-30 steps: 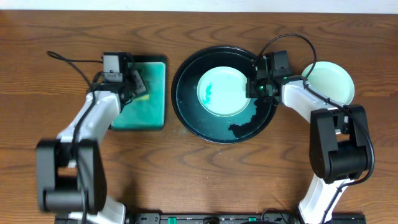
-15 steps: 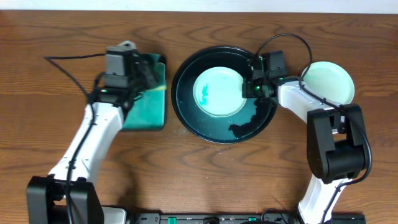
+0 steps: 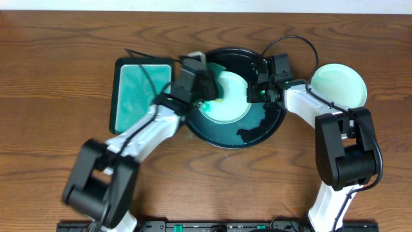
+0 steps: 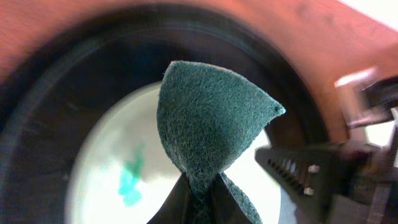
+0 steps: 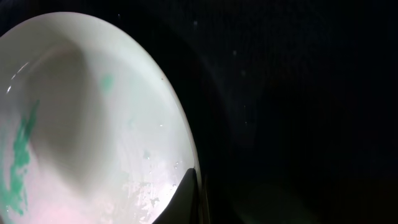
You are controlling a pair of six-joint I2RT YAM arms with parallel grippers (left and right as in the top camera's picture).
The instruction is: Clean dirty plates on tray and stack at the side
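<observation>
Well, from overhead the large round black shallow pan [image 3: 219,143] sits midway along the dark-brown wood-grain counter [image 3: 64,32], nearer its far edge. A small round white plate with teal smears [image 3: 233,108] lies inside it. The left gripper [image 3: 207,87] hangs over the plate's left half, jaws closed on a dark green scouring sponge [image 3: 217,91]. The right gripper [image 3: 256,91] is at the plate's right rim. A rectangular teal tray [image 3: 143,93] lies just left of the pan. A second pale round plate [image 3: 339,85] rests on bare counter toward the right edge, apart from the pan.

From the left wrist, the sponge stands folded to a point above the plate; whether it touches, I cannot tell. A teal smear [image 4: 129,183] shows on the plate's left part. To wipe well, I judge the sponge should press flat and sweep over that smear toward the held rim, so the plate does not slide.

From the right wrist, one dark fingertip [image 5: 186,199] lies against the plate's rim, and the jaws look closed on it, steadying the plate. Room is tight, with the pan's rim close on the right and the other gripper on the left. Bare counter around the pale plate offers stacking room.
</observation>
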